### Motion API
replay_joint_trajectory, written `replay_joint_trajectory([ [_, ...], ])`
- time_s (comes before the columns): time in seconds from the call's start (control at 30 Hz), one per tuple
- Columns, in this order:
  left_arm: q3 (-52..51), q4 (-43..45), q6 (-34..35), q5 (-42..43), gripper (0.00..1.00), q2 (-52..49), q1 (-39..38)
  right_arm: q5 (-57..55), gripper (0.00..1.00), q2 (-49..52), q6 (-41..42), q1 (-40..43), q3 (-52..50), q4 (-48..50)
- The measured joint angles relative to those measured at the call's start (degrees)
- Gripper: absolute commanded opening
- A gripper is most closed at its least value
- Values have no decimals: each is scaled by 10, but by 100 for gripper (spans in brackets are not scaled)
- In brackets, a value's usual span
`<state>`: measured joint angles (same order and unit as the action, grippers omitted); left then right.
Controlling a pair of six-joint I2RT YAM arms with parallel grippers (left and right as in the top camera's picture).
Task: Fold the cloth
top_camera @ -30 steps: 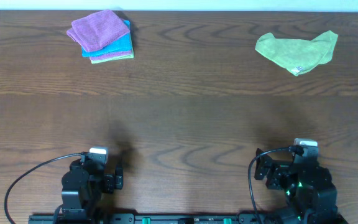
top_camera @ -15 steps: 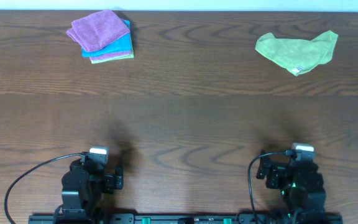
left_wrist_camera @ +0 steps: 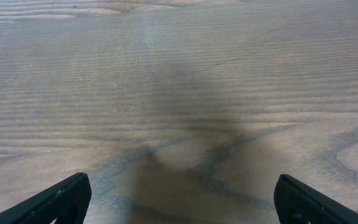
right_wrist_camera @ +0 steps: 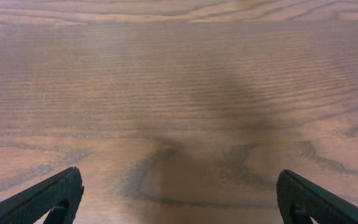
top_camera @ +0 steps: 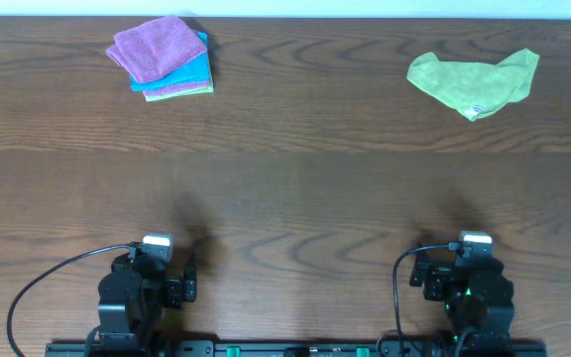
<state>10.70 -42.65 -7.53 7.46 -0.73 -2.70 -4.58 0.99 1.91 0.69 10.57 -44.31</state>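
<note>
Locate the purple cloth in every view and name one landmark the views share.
Overhead: purple cloth at top left, lying on a blue cloth.
Left wrist: not in it.
Right wrist: not in it.
Shared landmark: the wood-grain table, which fills both wrist views.

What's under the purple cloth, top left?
The purple cloth lies on a folded bright blue cloth, visible along its right and lower sides; thin purple and green edges peek out below. The rest is covered.

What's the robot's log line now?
left gripper: open, empty | right gripper: open, empty | fuzzy purple-magenta cloth: atop bright blue folded cloth, untouched
</note>
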Motion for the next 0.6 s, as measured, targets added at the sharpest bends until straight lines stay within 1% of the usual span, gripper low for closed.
replay_joint_trajectory([
  [0.6,0,0,0,0,95,0,0,3,99,0,-11,2,0,1],
])
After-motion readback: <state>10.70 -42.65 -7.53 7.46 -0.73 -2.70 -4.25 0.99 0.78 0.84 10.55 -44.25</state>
